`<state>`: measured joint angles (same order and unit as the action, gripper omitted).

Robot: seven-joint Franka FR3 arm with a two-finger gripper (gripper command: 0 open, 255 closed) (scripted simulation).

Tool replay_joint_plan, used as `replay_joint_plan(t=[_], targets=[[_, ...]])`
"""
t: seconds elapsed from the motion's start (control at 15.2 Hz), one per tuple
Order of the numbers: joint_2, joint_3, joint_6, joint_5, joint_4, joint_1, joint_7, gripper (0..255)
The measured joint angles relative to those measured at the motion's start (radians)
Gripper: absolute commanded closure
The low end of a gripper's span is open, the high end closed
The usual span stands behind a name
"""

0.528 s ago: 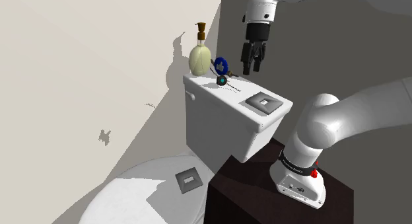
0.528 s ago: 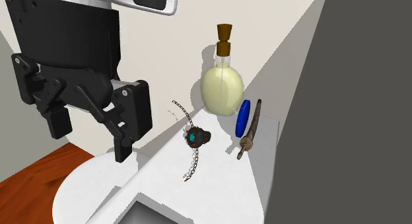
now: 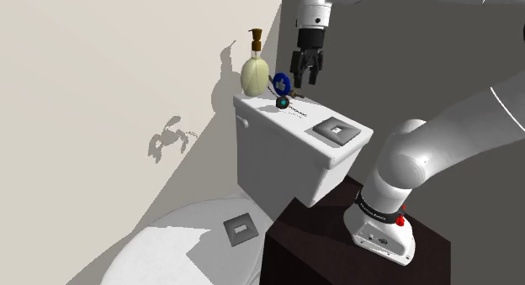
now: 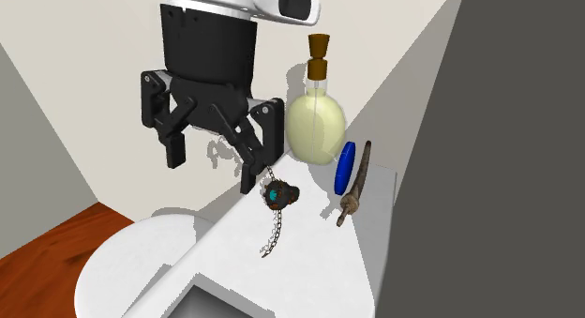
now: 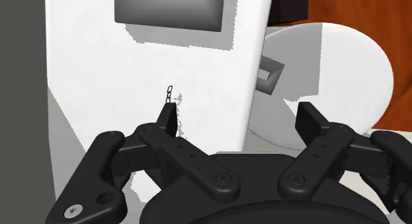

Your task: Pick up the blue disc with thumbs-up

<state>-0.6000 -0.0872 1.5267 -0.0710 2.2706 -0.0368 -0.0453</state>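
Your gripper hovers over tank lid, fingers spread, empty. Blue disc stands on edge between soap bottle and brown stick, seemingly propped by them; straddle its thin rim.

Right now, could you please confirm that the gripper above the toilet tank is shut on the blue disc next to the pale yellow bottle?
Not quite: the gripper above the toilet tank is open and empty, as the second exterior view shows. The blue disc stands untouched next to the pale yellow bottle.
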Motion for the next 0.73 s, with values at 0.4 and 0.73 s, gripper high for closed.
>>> replay_joint_plan(t=[0.4, 0.73], targets=[[0.214, -0.035, 0.058, 0.033, -0.160, -0.026, -0.007, 0], [0.385, -0.068, 0.079, 0.050, -0.313, -0.049, -0.015, 0]])
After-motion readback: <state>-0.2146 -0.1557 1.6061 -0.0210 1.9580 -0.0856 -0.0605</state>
